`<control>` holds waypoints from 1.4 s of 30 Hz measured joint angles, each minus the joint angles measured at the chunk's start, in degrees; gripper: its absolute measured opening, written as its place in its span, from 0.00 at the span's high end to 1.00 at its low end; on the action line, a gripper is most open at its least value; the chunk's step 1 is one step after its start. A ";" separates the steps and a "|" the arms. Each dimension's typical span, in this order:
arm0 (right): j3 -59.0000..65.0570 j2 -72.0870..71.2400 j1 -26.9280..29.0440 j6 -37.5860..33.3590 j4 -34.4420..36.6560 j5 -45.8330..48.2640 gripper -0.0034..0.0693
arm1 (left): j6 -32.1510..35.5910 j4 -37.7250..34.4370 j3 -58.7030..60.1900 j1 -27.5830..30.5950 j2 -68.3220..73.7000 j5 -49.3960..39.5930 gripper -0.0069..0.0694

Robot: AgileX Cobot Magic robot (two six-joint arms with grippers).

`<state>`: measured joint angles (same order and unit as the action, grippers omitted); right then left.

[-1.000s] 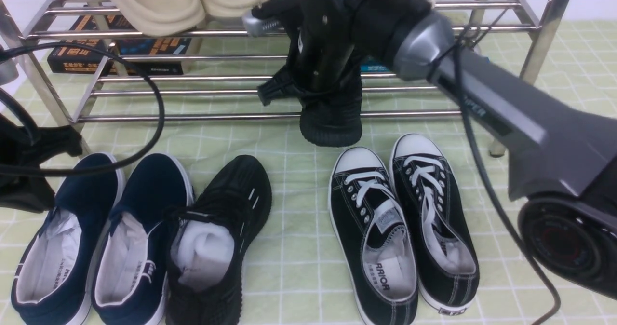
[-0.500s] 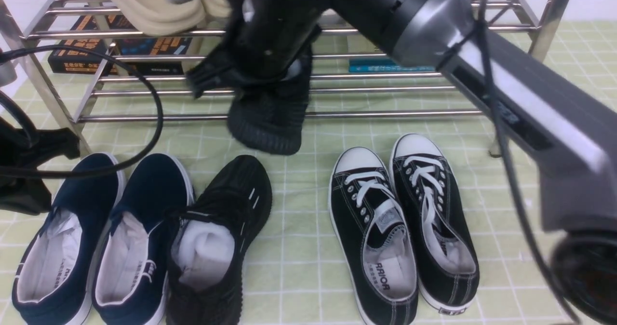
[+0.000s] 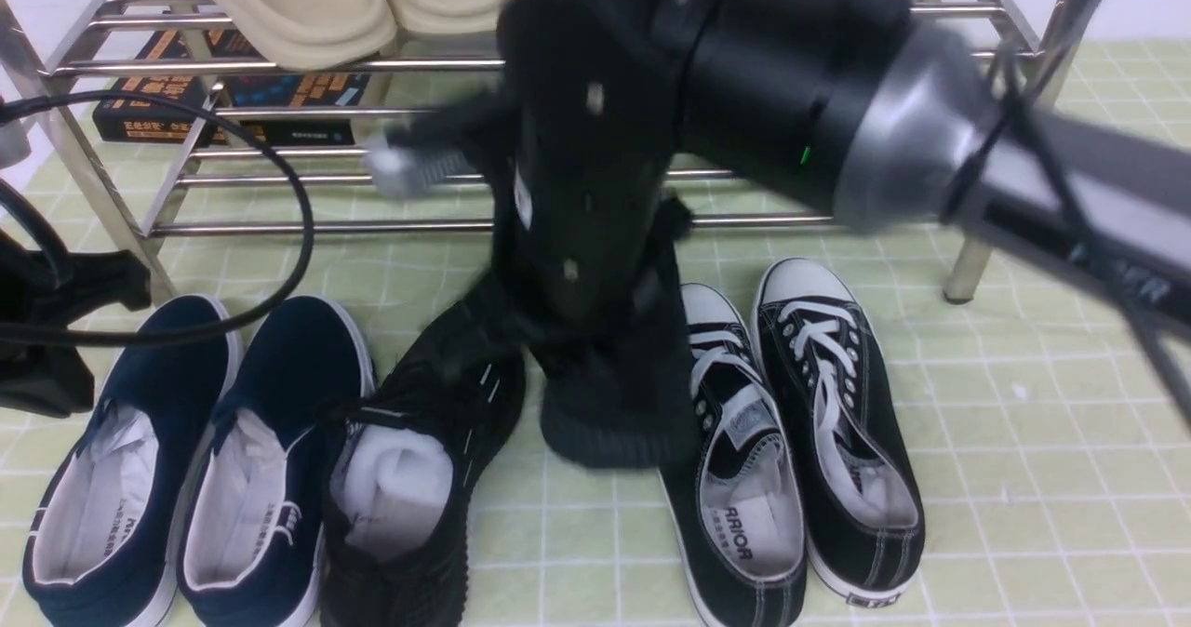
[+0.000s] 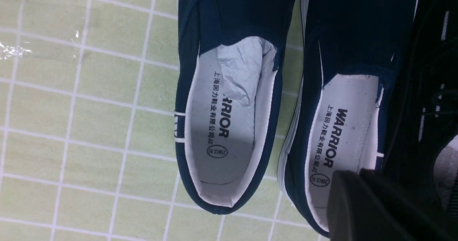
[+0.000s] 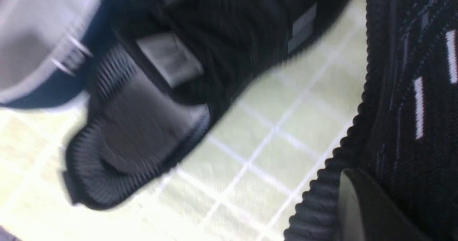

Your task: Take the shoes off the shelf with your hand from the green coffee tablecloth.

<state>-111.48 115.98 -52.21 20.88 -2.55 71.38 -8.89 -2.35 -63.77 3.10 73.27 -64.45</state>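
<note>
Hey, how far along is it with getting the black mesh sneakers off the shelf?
Done: one black mesh sneaker lies on the green cloth. In hand: the right gripper holds its mate heel-down, clear of the shelf, low beside the first. Left: set it down and let go.

The shelf point(image 3: 279, 228) is shiny smooth metal, the shoes point(image 3: 437, 404) matt knit mesh, the tablecloth point(image 3: 1023, 441) wrinkled cloth.
</note>
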 joint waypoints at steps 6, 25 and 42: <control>7.98 -0.07 -0.52 8.47 -0.22 -8.11 0.93 | 0.00 0.05 0.00 0.00 0.00 0.00 0.84; 9.98 -0.09 -0.47 22.68 7.99 -13.52 0.80 | 0.00 0.12 0.00 0.00 0.00 0.21 0.84; -2.72 -0.14 0.19 13.94 8.70 -1.60 0.51 | 0.00 0.12 0.00 0.00 0.00 -0.99 0.84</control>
<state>-114.20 115.83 -52.02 34.82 6.15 69.78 -8.89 -2.23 -63.77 3.10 73.27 -65.44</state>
